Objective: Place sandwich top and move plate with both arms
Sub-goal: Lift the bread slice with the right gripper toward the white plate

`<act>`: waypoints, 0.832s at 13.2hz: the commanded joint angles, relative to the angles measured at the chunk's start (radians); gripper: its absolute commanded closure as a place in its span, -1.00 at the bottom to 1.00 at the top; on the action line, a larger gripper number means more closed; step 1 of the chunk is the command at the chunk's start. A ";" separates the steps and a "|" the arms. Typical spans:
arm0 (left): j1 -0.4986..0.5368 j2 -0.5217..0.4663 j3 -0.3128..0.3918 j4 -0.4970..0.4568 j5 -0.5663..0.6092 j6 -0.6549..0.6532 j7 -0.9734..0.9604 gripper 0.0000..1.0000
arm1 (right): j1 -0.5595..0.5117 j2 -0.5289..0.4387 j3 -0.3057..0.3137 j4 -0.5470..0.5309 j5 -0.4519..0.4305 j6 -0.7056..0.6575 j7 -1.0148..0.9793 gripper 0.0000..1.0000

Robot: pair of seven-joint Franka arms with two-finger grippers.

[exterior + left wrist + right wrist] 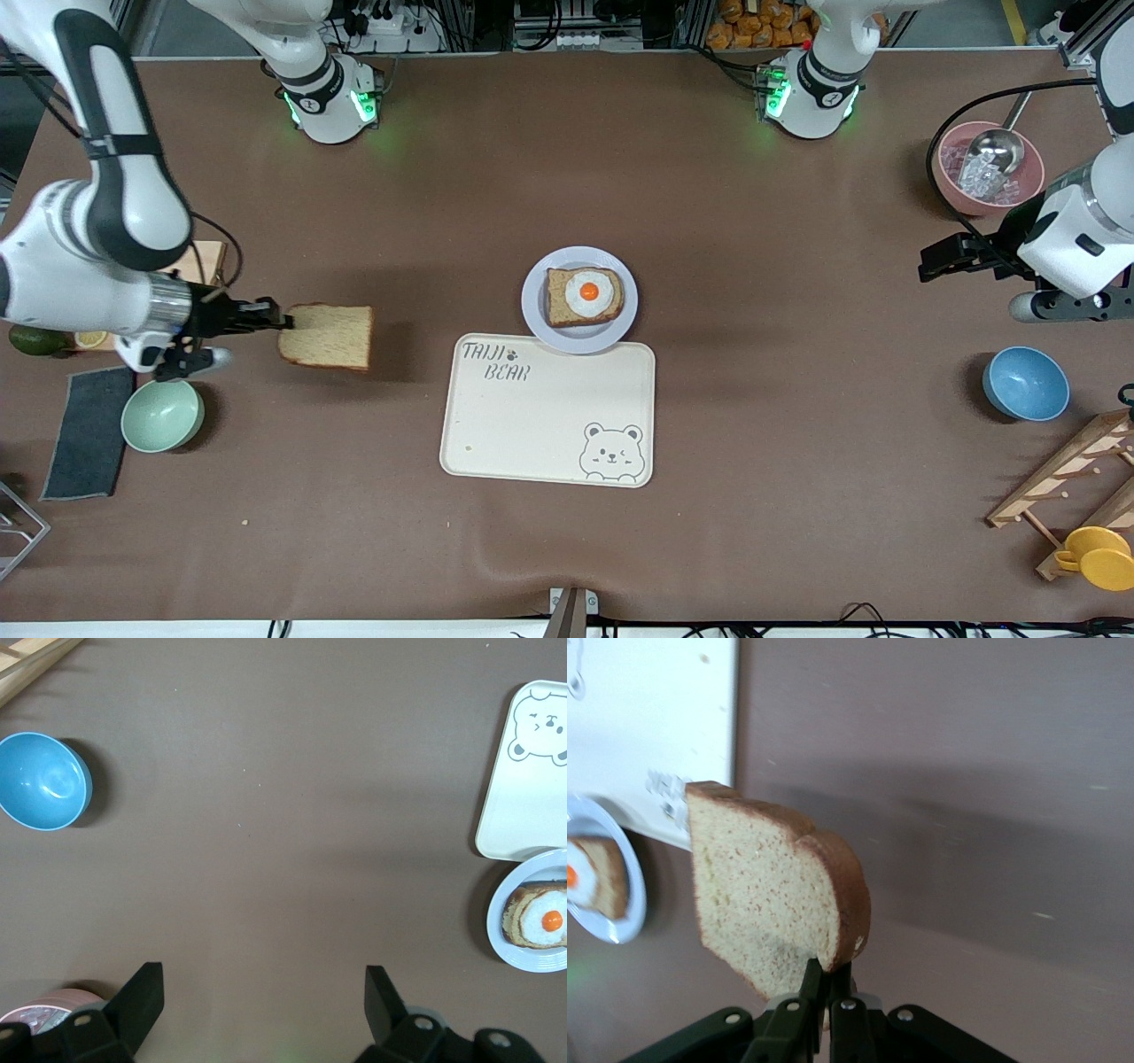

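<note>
Your right hand (282,319) is closed on the sandwich top (327,336) and pinches it at one edge, at the crust. The slice is lifted off the worktop (797,496); you can see its shadow on the brown surface under it. It hangs over the bare worktop at the right arm's end, between the mint bowl (162,416) and the tray (547,411), and well apart from the plate (579,299).

The plate stands near the middle of the worktop. It touches the edge of the tray which is farther from the front camera, and it overlaps this edge a little. On the plate lies the bread slice with the fried egg (585,296). The tray is cream, with a bear drawing in one corner.

Your left hand (264,1001) is wide open and holds nothing. It waits in the air over the bare worktop at the left arm's end, between the pink bowl (985,168) and the blue bowl (1025,383). In the pink bowl you see a metal scoop (999,148).
</note>
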 commanded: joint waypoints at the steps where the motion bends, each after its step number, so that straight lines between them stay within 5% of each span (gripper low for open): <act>1: 0.002 -0.002 -0.004 0.009 0.005 -0.010 -0.007 -1.00 | 0.099 0.024 -0.013 0.005 0.142 0.033 0.096 1.00; 4: -0.001 -0.002 -0.004 0.011 0.005 -0.007 -0.007 -1.00 | 0.219 0.090 -0.013 0.002 0.226 0.127 0.283 1.00; 7: 0.002 -0.002 -0.004 0.011 0.005 -0.007 -0.007 -1.00 | 0.314 0.121 -0.013 -0.025 0.466 0.161 0.360 1.00; 11: 0.003 -0.002 -0.004 0.009 0.005 -0.007 -0.007 -1.00 | 0.480 0.121 -0.013 -0.102 0.676 0.336 0.374 1.00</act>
